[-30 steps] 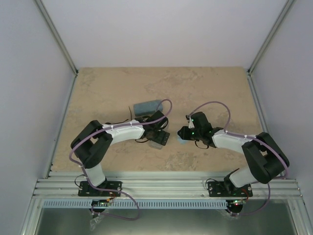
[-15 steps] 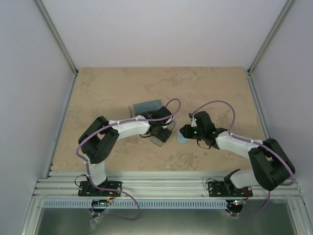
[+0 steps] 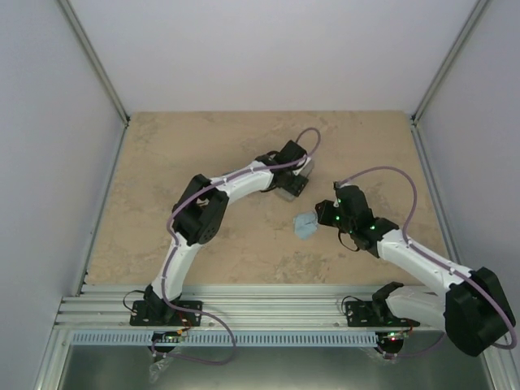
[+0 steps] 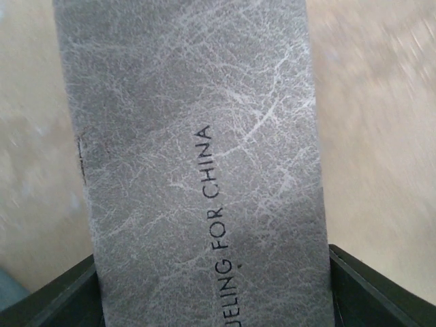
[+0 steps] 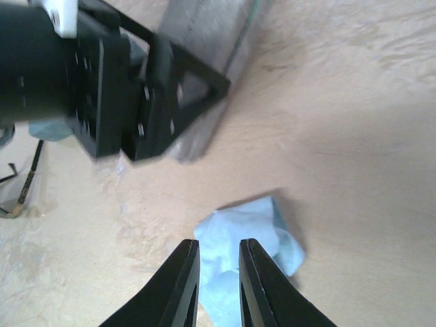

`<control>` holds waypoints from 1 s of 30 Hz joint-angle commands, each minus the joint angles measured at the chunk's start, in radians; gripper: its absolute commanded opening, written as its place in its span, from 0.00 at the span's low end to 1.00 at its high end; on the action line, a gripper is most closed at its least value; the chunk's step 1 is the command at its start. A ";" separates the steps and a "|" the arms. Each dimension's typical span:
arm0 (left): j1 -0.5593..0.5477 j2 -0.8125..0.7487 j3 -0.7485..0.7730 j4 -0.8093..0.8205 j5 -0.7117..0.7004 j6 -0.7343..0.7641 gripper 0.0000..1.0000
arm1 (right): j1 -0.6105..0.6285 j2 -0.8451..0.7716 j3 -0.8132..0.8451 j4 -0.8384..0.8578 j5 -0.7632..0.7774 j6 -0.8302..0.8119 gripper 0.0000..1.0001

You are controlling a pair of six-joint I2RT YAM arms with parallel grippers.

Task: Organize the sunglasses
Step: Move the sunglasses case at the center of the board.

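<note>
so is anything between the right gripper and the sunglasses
Partly: the left gripper, shut on the grey case, hangs up and left of the right gripper, beside the line to the sunglasses, whose thin dark arms show at the wrist view's left edge. The light blue cloth lies below the jaws' tips.

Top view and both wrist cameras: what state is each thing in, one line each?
Grey case: clamped across its width in the left gripper.
Left gripper: shut on the grey case.
Light blue cloth: crumpled, below the right gripper's fingertips.
Right gripper: jaws nearly together; they do not hold the cloth.
Sunglasses: only thin dark arms show, lying on the table.
</note>
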 commanded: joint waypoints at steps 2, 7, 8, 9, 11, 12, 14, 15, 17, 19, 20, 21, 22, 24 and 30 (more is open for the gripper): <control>0.046 0.113 0.243 -0.082 0.040 -0.115 0.67 | -0.006 -0.075 -0.024 -0.084 0.134 0.060 0.19; 0.068 0.212 0.402 -0.120 0.159 -0.249 0.68 | -0.007 -0.134 -0.025 -0.121 0.180 0.089 0.19; 0.070 0.222 0.403 -0.108 0.180 -0.280 0.68 | -0.007 -0.146 -0.025 -0.130 0.190 0.095 0.19; 0.072 0.228 0.400 -0.095 0.198 -0.311 0.69 | -0.008 -0.159 -0.025 -0.137 0.197 0.098 0.19; 0.072 0.235 0.387 -0.063 0.243 -0.367 0.68 | -0.008 -0.181 -0.025 -0.150 0.208 0.103 0.19; 0.072 0.238 0.380 -0.047 0.268 -0.396 0.67 | -0.008 -0.189 -0.026 -0.155 0.212 0.103 0.19; 0.072 0.240 0.360 -0.006 0.317 -0.441 0.66 | -0.008 -0.203 -0.028 -0.160 0.219 0.104 0.20; 0.072 0.242 0.350 0.009 0.323 -0.460 0.66 | -0.008 -0.205 -0.028 -0.164 0.221 0.104 0.20; 0.072 0.245 0.343 0.022 0.324 -0.480 0.66 | -0.008 -0.206 -0.028 -0.167 0.224 0.103 0.20; 0.072 0.252 0.346 0.016 0.322 -0.484 0.70 | -0.008 -0.207 -0.029 -0.167 0.222 0.104 0.20; 0.072 0.254 0.347 0.012 0.323 -0.482 0.73 | -0.008 -0.207 -0.030 -0.168 0.220 0.104 0.20; 0.072 0.254 0.347 0.009 0.324 -0.481 0.74 | -0.008 -0.206 -0.031 -0.168 0.220 0.104 0.20; 0.072 0.254 0.345 0.006 0.324 -0.478 0.77 | -0.008 -0.208 -0.032 -0.165 0.220 0.104 0.20; 0.072 0.254 0.344 0.006 0.330 -0.471 0.83 | -0.007 -0.208 -0.033 -0.164 0.220 0.103 0.20; 0.076 0.246 0.353 0.009 0.418 -0.390 0.97 | -0.007 -0.212 -0.029 -0.166 0.209 0.092 0.22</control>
